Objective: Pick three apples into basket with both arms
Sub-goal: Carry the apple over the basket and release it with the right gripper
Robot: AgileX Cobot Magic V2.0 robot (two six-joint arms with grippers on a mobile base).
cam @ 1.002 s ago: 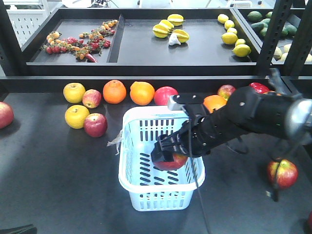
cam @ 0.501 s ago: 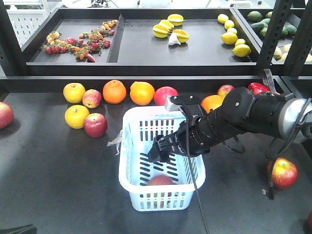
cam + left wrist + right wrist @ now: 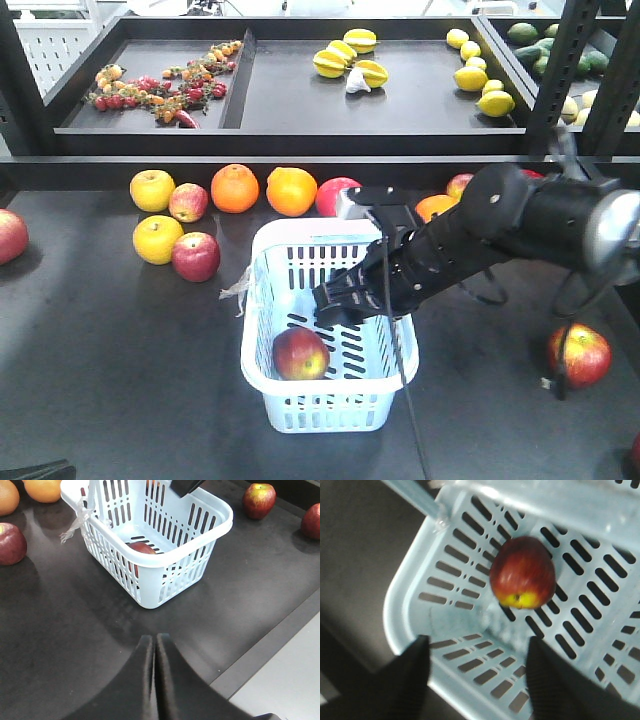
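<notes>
The pale blue basket (image 3: 325, 410) stands mid-table. One red apple (image 3: 301, 353) lies in its front left corner, free of any gripper. My right gripper (image 3: 335, 305) hangs open and empty above the basket's middle. In the right wrist view its jaws (image 3: 477, 650) stand wide apart over the basket's wall (image 3: 405, 615), with the apple (image 3: 522, 572) beyond them. My left gripper (image 3: 153, 639) is shut and empty above the bare table in front of the basket (image 3: 170, 565). The apple (image 3: 142, 548) shows inside it. More red apples lie at the left (image 3: 196, 256) and at the right (image 3: 579, 355).
Yellow apples (image 3: 152, 189), oranges (image 3: 235, 187) and more red apples (image 3: 338, 195) line the back of the table under a black shelf (image 3: 300, 165). Another apple (image 3: 10, 235) lies at the far left. A plastic scrap (image 3: 236, 290) hangs from the basket's left rim.
My right gripper let go of the apple inside the basket and rose a little. The apple dropped and rolled to the basket's front left corner.
</notes>
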